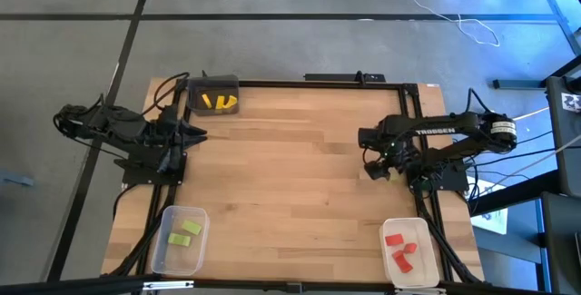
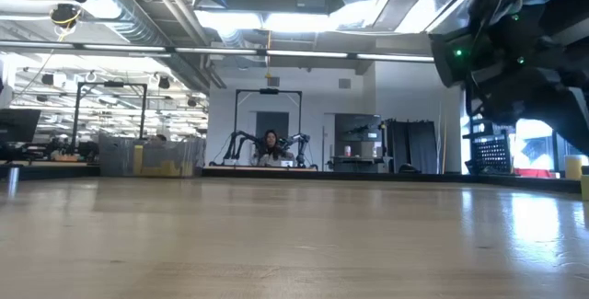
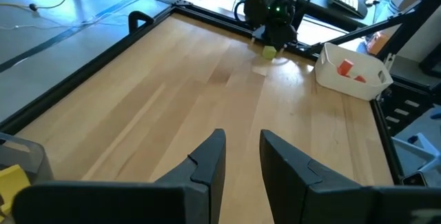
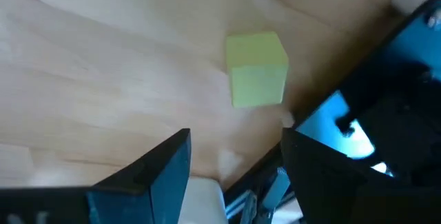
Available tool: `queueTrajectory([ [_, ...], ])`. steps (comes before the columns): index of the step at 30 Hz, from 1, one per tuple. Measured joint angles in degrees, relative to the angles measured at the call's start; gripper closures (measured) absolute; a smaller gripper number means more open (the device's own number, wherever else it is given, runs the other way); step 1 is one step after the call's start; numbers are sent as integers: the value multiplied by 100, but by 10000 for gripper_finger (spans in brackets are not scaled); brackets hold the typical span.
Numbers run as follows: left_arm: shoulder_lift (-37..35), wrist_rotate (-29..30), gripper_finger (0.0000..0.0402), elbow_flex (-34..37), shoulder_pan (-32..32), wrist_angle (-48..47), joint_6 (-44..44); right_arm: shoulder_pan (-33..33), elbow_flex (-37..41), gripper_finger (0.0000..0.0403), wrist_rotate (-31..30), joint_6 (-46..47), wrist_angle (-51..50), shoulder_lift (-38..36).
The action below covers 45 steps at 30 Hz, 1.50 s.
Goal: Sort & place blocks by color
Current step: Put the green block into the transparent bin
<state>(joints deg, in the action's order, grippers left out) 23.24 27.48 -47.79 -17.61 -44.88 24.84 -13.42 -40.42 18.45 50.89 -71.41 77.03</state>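
A light green block [image 4: 256,69] rests flat on the bare table, just past the fingertips of my right gripper [image 4: 238,156], which is open and hovers above it, touching nothing. The left wrist view shows the same block [image 3: 269,52] under the right arm [image 3: 275,7]. My right gripper [image 1: 372,163] is over the table's right part. My left gripper [image 1: 195,133] waits open at the left edge, its fingers [image 3: 213,156] apart over bare wood. Yellow blocks [image 1: 219,102], green blocks [image 1: 182,233] and red blocks [image 1: 400,250] lie in bins.
A dark bin [image 1: 201,84] sits at the far left corner, a clear bin [image 1: 162,250] at the near left and a white bin [image 1: 423,260] at the near right. A black frame [image 1: 300,83] edges the table. Bare wood spans the middle [image 1: 281,168].
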Motion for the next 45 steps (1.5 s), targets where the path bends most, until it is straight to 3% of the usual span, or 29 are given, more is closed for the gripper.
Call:
queueTrajectory([
  [11, -2, 7, 321, 0, 0, 173, -2, 14, 138, 177, 9, 699, 339, 11],
  [18, -2, 1, 321, 0, 0, 204, -2, 14, 146, 177, -445, 910, 402, 15],
  [25, -2, -6, 321, 0, 0, 210, -2, 14, 146, 177, -133, 1757, 489, 325],
  [35, -2, -12, 321, 0, 0, 212, -2, 14, 128, 177, -125, 1585, 759, 1135],
  [45, -4, -14, 321, 0, 0, 212, -19, 19, -220, 177, -120, 1303, 877, 1276],
])
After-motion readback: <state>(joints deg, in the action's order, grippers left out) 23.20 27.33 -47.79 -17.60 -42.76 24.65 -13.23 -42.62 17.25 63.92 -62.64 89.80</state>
